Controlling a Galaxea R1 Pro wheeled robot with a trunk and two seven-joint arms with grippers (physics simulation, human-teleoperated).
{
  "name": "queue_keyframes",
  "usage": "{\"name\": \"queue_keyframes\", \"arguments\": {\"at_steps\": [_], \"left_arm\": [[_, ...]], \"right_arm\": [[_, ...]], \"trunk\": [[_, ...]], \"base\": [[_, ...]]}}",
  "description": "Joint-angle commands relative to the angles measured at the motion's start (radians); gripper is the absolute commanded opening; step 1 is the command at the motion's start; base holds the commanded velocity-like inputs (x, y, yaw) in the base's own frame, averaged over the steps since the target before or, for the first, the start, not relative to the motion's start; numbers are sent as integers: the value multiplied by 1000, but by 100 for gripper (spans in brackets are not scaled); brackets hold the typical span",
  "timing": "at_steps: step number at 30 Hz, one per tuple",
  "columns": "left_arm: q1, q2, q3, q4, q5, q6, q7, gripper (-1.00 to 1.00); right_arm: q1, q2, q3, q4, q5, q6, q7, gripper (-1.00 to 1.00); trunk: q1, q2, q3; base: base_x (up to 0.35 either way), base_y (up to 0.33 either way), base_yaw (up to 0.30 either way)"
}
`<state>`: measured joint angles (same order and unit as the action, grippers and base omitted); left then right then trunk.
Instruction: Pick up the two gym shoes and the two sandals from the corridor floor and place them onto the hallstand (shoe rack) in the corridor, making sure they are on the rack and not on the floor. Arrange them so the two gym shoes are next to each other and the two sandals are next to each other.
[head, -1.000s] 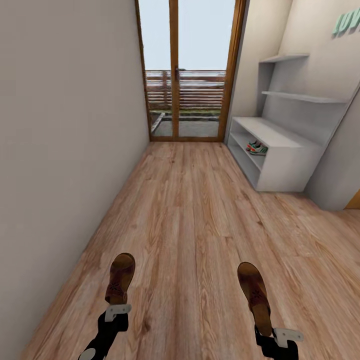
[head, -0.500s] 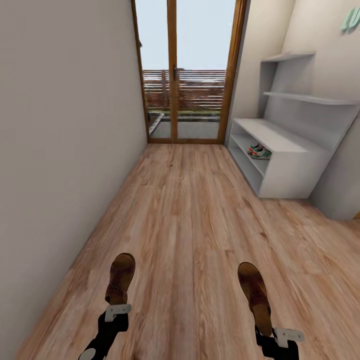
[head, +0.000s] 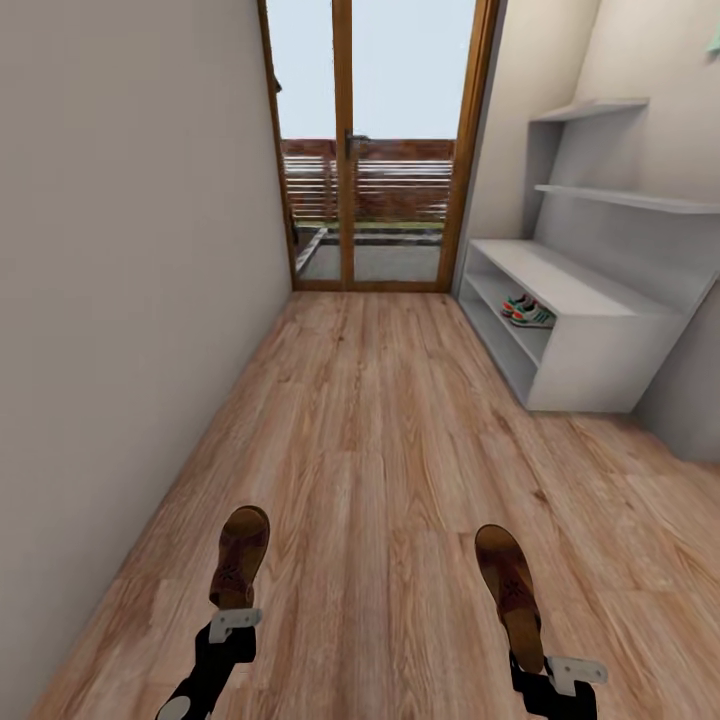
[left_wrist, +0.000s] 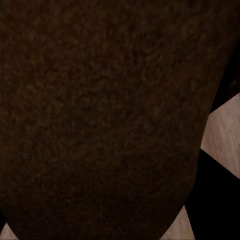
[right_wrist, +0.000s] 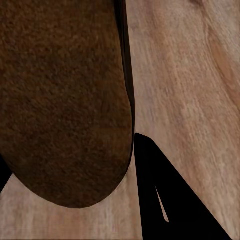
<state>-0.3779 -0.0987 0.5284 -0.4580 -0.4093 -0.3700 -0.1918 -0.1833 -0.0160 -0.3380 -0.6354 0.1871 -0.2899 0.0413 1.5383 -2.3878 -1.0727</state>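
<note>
Rack (head: 590, 290) stands by the right wall, near the glass door (head: 375, 140) – both sneakers (head: 528, 311) side by side on its upper open shelf, bench top bare. Left gripper (head: 232, 622) pinches a sandal (head: 240, 558) by the heel, held over the floor (head: 400, 440); right gripper (head: 560, 672) pinches the other sandal (head: 510, 590) likewise – suede soles close up in both wrist views.
</note>
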Motion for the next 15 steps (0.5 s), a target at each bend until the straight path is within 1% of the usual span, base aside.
{"name": "queue_keyframes", "arguments": {"at_steps": [1, 15], "left_arm": [[-1, -1, 8, -1, -5, -3, -8, -100], [-1, -1, 8, -1, -5, -3, -8, -100]], "right_arm": [[-1, 1, -6, 1, 6, -3, 3, -100], [-1, 0, -6, 2, 6, -3, 3, -100]], "trunk": [[0, 0, -1], [0, 0, -1]], "base": [[339, 0, 0], [339, 0, 0]]}}
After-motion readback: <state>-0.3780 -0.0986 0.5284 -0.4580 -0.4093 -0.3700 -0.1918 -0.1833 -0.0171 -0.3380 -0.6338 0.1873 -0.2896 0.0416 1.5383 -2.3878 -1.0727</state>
